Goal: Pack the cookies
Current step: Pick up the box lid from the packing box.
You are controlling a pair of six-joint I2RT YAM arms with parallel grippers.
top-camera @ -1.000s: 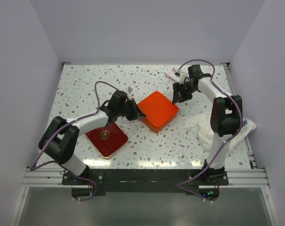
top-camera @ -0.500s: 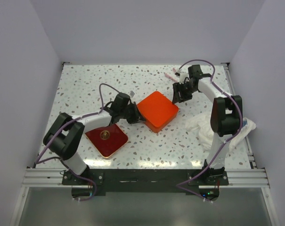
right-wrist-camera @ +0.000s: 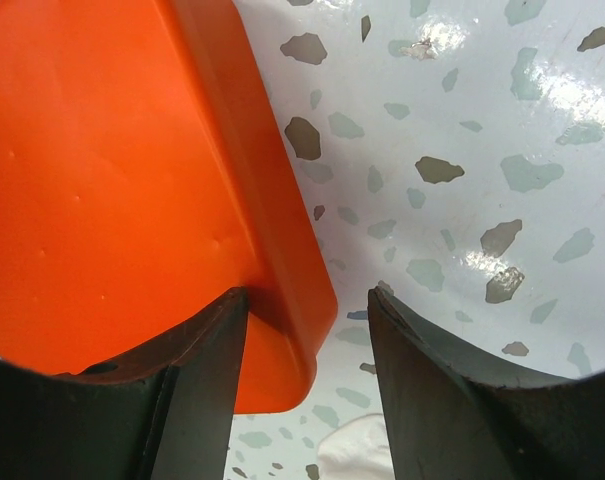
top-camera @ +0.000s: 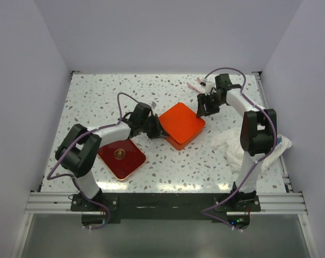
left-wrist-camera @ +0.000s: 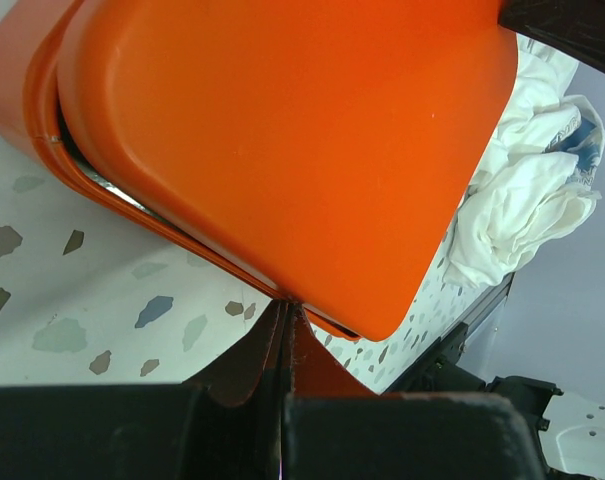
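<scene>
Left gripper [left-wrist-camera: 285, 312], jaws pressed together, noses the seam of the orange box [top-camera: 181, 124] at frame centre; right gripper [right-wrist-camera: 307, 300] stands wide astride its upper-right corner. Cookies hidden, unless the disc [top-camera: 119, 154] on the lower-left red tray [top-camera: 132, 163] is one

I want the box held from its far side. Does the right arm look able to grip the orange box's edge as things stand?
Probably yes: the right gripper hangs open astride the edge of the orange box, with nothing in between.
</scene>
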